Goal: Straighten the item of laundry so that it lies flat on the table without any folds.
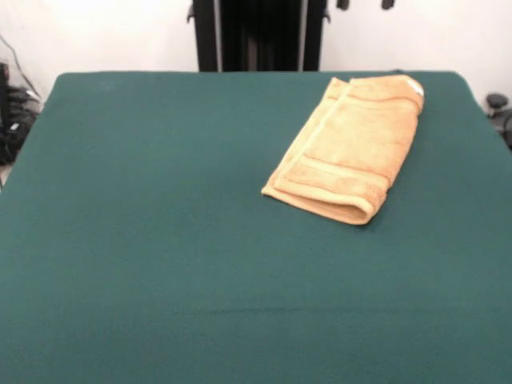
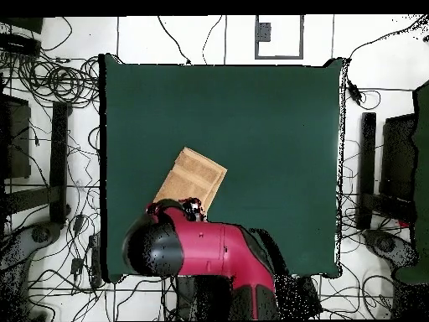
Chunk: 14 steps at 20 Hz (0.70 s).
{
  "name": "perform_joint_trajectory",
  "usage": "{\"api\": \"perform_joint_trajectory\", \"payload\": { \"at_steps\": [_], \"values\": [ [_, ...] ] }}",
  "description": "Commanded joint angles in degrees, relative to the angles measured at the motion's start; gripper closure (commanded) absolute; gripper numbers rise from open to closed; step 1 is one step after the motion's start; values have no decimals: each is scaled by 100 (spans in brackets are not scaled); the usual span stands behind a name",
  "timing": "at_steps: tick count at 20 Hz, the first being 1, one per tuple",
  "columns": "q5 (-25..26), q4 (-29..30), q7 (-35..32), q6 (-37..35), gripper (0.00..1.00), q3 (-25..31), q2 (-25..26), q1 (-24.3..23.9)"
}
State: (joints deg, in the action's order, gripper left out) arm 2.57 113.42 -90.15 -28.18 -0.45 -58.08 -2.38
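Counter (image 1: 160,264) is a big green cloth field, mostly bare. The red arm (image 2: 209,251) sits folded back over its near edge; overhead it covers the towel's end closest to the base.

Towel (image 1: 348,148) lies folded on itself, doubled lengthwise by the look of it, angled, in the counter's far right part as seen from the front, close to the far edge. The rounded fold runs along its right side and the loose layered edges run along its left side.

Tool (image 1: 364,4): only two dark tips show at the front view's top edge, and overhead the arm hides it. It's open.

Risks, my read:
- Towel is close to the counter's edge. A drag the wrong way could pull it partly off.
- A pinch at the fold would take both layers, so the whole thing slides and doesn't open.
- The green cloth could bunch under a low grasp.

View differences:
- Front shows the layers, the fold roll, the woven band and a small white tag at the far corner.
- Overhead shows the towel's place and angle on the whole counter, plus arm pose, but reads it as a flat patch.
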Motion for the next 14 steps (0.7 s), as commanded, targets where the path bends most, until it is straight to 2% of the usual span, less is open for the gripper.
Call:
{"api": "perform_joint_trajectory", "payload": {
  "at_steps": [1,11,14],
  "values": [
    [221,-386,-815,366,0,62,747,-113],
    [321,-655,-667,635,0,79,1170,-290],
    [293,-567,-498,553,0,214,1108,-445]
  ]
}}
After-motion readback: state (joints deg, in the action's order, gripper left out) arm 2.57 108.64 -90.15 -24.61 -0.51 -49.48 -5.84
